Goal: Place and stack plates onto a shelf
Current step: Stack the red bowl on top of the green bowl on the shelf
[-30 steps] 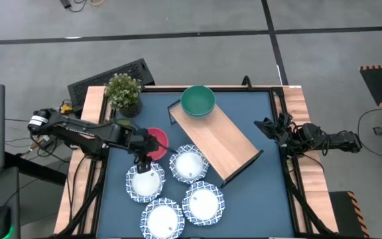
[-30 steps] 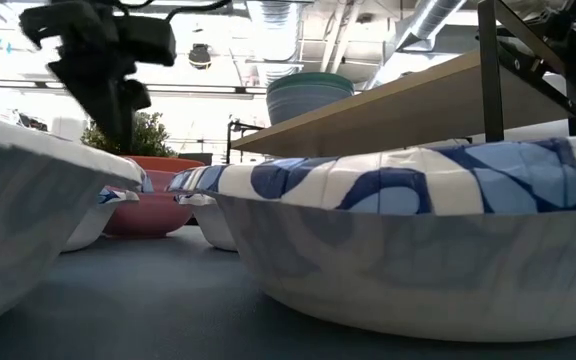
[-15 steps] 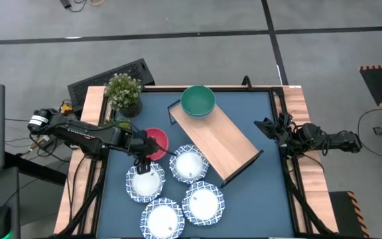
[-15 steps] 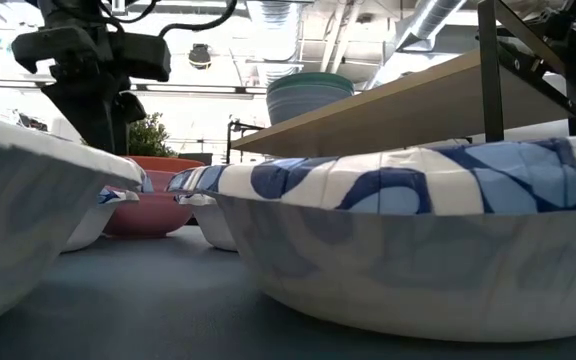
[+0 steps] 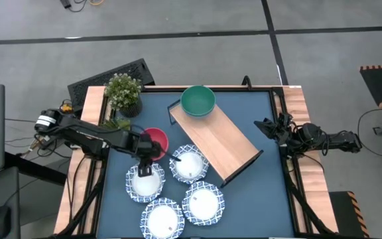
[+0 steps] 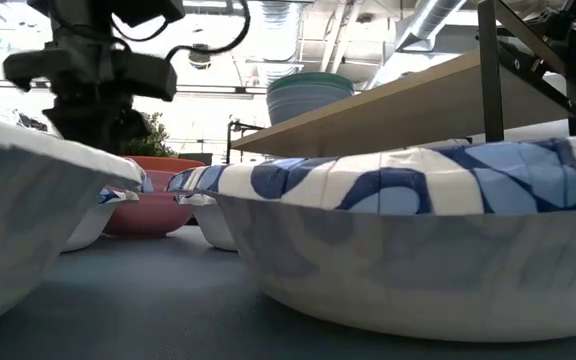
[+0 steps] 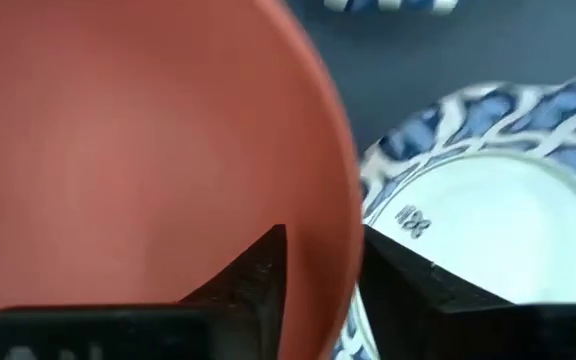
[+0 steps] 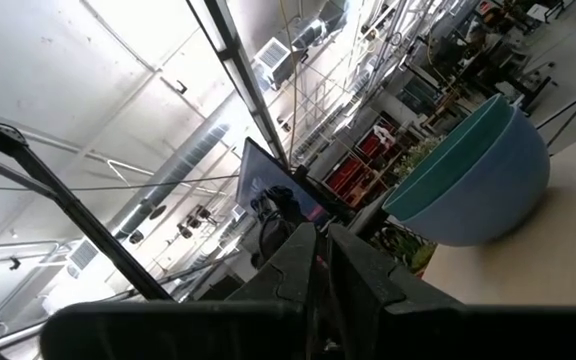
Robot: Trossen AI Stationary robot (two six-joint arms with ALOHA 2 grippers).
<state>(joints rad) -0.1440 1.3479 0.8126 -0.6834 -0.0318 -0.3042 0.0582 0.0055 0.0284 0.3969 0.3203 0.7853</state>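
Observation:
Four blue-rimmed plates lie flat on the blue table: (image 5: 144,184), (image 5: 190,164), (image 5: 203,203), (image 5: 162,221). The wooden shelf (image 5: 221,141) stands slantwise behind them, with a green bowl (image 5: 197,101) on its far end. My left gripper (image 5: 148,154) is open, low over the near rim of a red bowl (image 5: 159,140). In the left wrist view (image 7: 323,240) one finger stands inside the red bowl (image 7: 118,150) and one outside, above the nearest plate (image 7: 488,220). My right gripper (image 5: 265,126) is slightly open and waits at the table's right edge. My left gripper straddles the red bowl's near rim (image 7: 340,235) from above, pointing down, one finger (image 7: 258,275) inside the bowl and one (image 7: 403,270) outside. I cannot tell whether either finger touches the rim. The bowl rests on the table.
A potted plant (image 5: 123,93) stands at the far left corner, and a black keyboard-like thing (image 5: 108,78) lies beyond it. In the low view the nearest plates (image 6: 418,240) fill the foreground. Bare blue table (image 5: 257,192) lies at the near right.
My left gripper has come almost straight down, onto the red bowl's near rim. The plates and bowls have stayed in place.

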